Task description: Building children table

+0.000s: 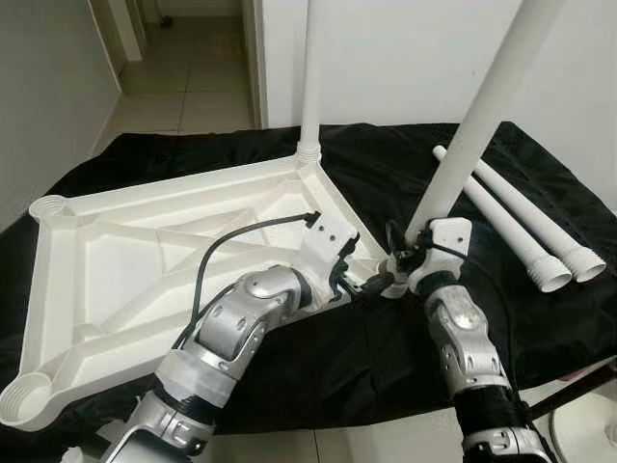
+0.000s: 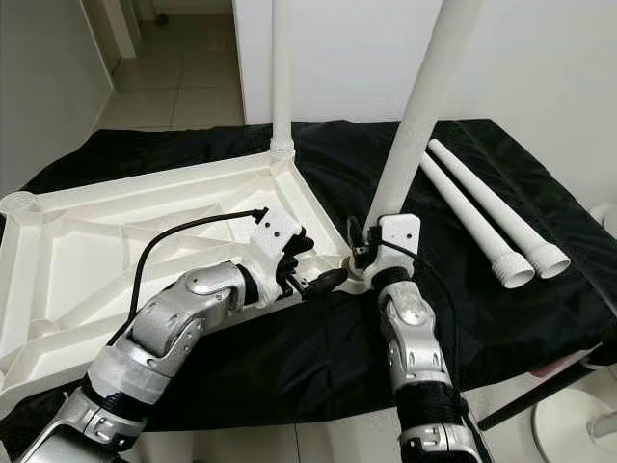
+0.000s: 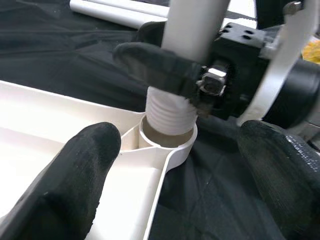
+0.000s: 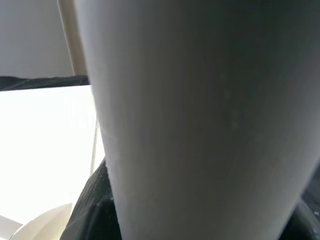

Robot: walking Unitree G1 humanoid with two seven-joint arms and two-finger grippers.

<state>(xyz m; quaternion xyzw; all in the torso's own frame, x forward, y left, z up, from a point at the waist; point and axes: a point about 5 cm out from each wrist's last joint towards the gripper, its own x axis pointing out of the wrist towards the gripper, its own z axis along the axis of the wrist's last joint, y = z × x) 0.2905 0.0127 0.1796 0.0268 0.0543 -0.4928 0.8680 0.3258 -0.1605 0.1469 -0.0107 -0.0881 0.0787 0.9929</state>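
Right gripper (image 3: 172, 65): clamped on tilted white leg (image 1: 472, 135), threaded end at near-right corner socket (image 3: 167, 137).
Left gripper (image 3: 185, 165): spread beside the socket.
Tabletop (image 1: 145, 260): laid upside down on black cloth (image 1: 386, 174).

One tabletop (image 1: 145, 251), four legs (image 1: 521, 227), one black cloth (image 1: 386, 174) and two grippers (image 1: 371, 282) are seen.

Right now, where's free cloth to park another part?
Free: black cloth along the near edge, between the tabletop and the two loose legs; also the far strip behind those legs. Crowded: the near corner socket, where the right gripper holds a leg and the left gripper hovers.
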